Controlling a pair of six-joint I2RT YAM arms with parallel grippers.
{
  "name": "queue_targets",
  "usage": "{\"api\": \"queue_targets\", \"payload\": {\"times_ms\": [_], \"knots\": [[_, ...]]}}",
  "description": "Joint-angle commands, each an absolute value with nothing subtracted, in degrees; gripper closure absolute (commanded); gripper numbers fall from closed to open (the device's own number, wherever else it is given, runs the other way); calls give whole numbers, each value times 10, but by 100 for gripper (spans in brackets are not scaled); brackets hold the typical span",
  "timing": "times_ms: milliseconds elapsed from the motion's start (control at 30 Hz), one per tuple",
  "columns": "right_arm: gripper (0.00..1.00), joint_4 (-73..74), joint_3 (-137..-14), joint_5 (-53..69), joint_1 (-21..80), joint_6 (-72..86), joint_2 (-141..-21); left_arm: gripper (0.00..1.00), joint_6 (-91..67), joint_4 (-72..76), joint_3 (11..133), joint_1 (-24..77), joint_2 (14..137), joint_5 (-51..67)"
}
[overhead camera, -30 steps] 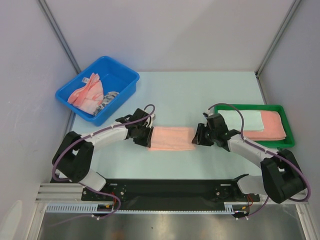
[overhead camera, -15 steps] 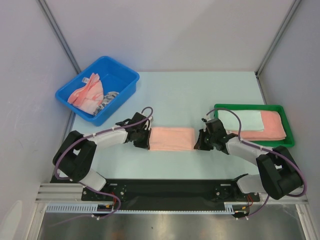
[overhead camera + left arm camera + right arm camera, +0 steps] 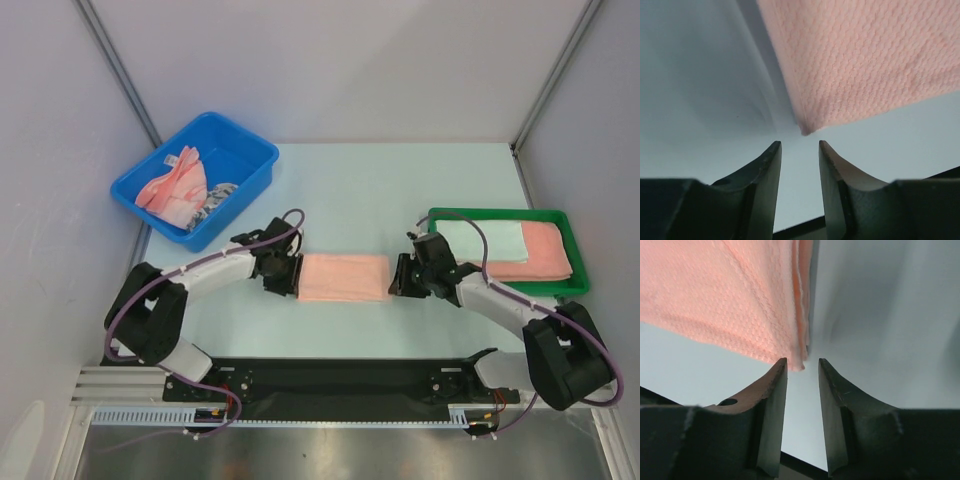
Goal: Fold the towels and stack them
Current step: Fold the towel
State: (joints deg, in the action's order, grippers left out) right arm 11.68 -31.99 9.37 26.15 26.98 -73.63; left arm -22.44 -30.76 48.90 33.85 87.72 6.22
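Sprung open since the pinch a moment ago, left side only. At 9 o'clock of folded pink towel [image 3: 343,278], left jaws parted, empty, just short of its corner. Lies flat, middle of desk [image 3: 400,190]. At 3 o'clock, right jaws parted, empty, just off its corner.

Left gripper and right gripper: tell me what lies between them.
The folded salmon-pink towel lies flat between the left gripper and the right gripper, one at each end. The top external view shows it.
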Motion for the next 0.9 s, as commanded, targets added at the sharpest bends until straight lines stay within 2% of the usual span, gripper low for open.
{"api": "queue_targets", "payload": {"times_ms": [0, 133, 200, 300, 433, 567, 733, 867], "knots": [[63, 182, -380, 53, 264, 277, -706, 59, -220, -389, 569, 338, 838, 2], [66, 177, -418, 67, 265, 281, -722, 60, -217, -364, 615, 339, 831, 44], [70, 144, -436, 100, 265, 274, -751, 61, -235, -297, 598, 341, 831, 113], [71, 83, -442, 147, 261, 260, -794, 65, -274, -228, 526, 341, 845, 144], [73, 36, -450, 158, 236, 226, -892, 68, -293, -207, 474, 341, 889, 104], [74, 6, -453, 162, 198, 206, -935, 71, -304, -198, 437, 341, 917, 64], [75, 9, -464, 185, 184, 188, -932, 71, -308, -204, 433, 342, 898, 53], [73, 60, -500, 208, 183, 172, -907, 63, -287, -263, 493, 341, 865, 66]]}}
